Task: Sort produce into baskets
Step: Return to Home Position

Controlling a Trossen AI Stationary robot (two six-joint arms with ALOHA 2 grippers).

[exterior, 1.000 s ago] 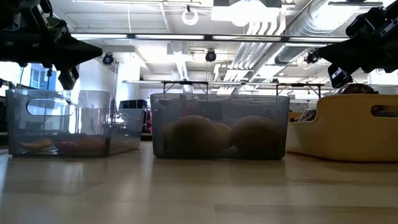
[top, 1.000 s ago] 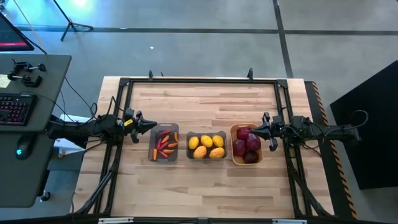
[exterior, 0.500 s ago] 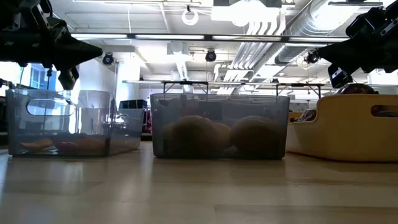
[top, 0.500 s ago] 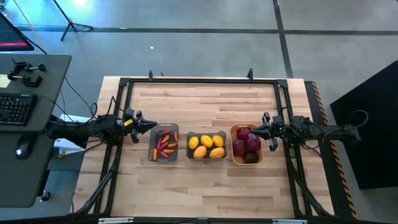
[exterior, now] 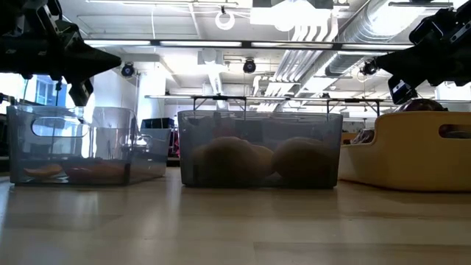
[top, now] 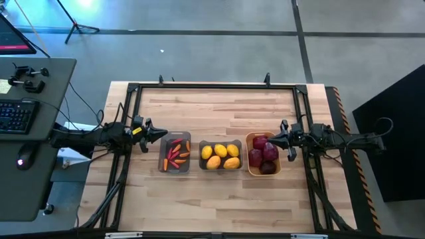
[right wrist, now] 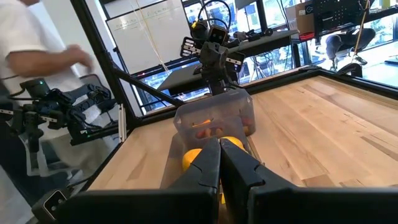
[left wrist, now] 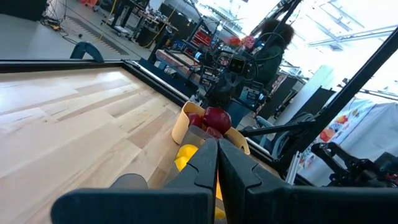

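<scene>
On table [top: 219, 106]: three baskets [top: 201, 155], five lemons [top: 220, 151]

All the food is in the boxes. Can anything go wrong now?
Maybe. The shut left gripper hangs just over the edge of the pepper bin, so dipping low could knock it. The shut right gripper hangs by the orange bin, where the apples pile above the rim; a bump might roll one out.

At frame centre we see a row: left grey bin [top: 185, 166] holds red-orange peppers [top: 174, 155], middle grey bin [top: 220, 141] yellow lemons [top: 220, 157], right orange-yellow bin [top: 277, 170] dark red apples [top: 263, 155].
</scene>
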